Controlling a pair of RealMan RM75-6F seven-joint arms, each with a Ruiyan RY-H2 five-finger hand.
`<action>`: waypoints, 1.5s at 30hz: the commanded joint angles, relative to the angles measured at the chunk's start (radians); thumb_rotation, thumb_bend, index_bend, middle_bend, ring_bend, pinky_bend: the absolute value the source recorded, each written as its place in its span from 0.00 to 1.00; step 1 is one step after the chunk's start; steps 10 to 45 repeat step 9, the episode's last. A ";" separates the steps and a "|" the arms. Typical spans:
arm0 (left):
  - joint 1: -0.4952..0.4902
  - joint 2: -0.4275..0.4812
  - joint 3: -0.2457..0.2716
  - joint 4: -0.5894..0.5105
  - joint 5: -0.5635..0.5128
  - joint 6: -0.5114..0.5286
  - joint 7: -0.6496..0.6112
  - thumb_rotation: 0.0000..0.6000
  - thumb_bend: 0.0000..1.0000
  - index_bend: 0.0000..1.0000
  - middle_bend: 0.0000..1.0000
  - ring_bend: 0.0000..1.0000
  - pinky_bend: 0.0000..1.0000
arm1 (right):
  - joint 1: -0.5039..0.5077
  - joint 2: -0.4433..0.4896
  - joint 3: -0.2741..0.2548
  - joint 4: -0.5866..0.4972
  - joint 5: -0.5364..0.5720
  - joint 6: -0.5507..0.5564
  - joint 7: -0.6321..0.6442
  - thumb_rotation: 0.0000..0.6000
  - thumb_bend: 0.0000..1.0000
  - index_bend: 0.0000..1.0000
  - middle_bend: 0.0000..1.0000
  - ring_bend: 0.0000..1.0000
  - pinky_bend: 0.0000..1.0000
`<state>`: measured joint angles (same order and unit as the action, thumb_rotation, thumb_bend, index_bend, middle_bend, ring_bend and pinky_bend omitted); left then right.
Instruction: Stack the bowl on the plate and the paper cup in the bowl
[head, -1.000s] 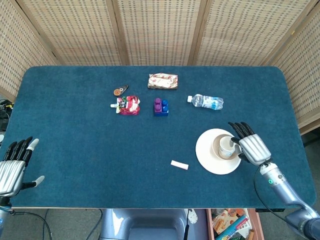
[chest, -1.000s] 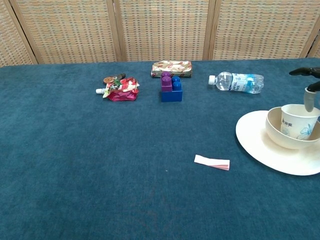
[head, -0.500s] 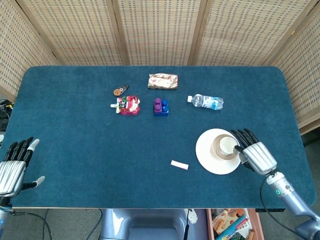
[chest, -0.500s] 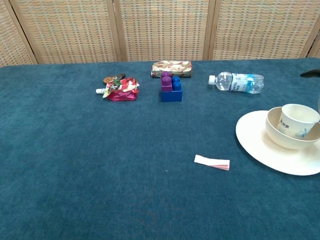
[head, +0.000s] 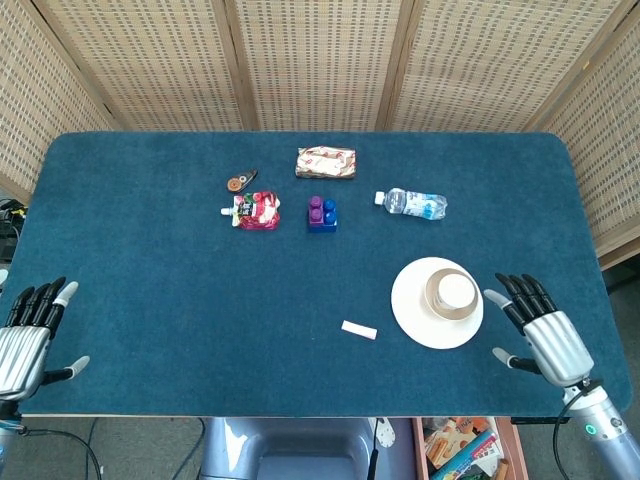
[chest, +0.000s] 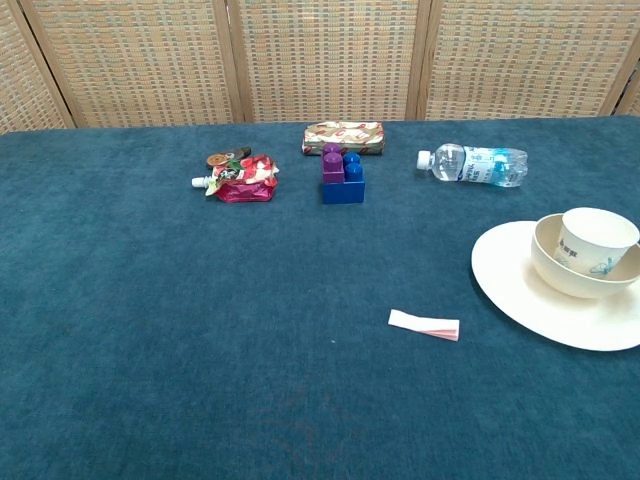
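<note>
A cream plate lies on the right of the blue table. A cream bowl sits on it, and a white paper cup stands tilted inside the bowl. My right hand hovers open near the table's front right edge, to the right of the plate and clear of it. At the front left corner my left hand is open and holds nothing. The chest view shows neither hand.
A small pink-and-white packet lies left of the plate. Along the back lie a water bottle, purple-and-blue blocks, a red pouch, a patterned wrapper and a small brown disc.
My right hand let go of the paper cup and drew back toward the front right, leaving the cup in the bowl. The left hand stayed still.
</note>
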<state>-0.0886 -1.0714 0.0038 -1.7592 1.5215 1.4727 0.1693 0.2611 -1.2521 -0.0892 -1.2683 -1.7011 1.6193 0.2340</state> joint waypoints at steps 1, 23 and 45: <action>0.014 -0.006 0.005 0.017 0.021 0.028 -0.009 1.00 0.00 0.00 0.00 0.00 0.00 | -0.059 0.019 0.001 -0.096 0.023 0.053 -0.048 1.00 0.00 0.00 0.00 0.00 0.00; 0.028 -0.002 0.017 0.045 0.058 0.057 -0.047 1.00 0.00 0.00 0.00 0.00 0.00 | -0.124 0.005 0.027 -0.170 0.038 0.116 -0.215 1.00 0.00 0.00 0.00 0.00 0.00; 0.028 -0.002 0.017 0.045 0.058 0.057 -0.047 1.00 0.00 0.00 0.00 0.00 0.00 | -0.124 0.005 0.027 -0.170 0.038 0.116 -0.215 1.00 0.00 0.00 0.00 0.00 0.00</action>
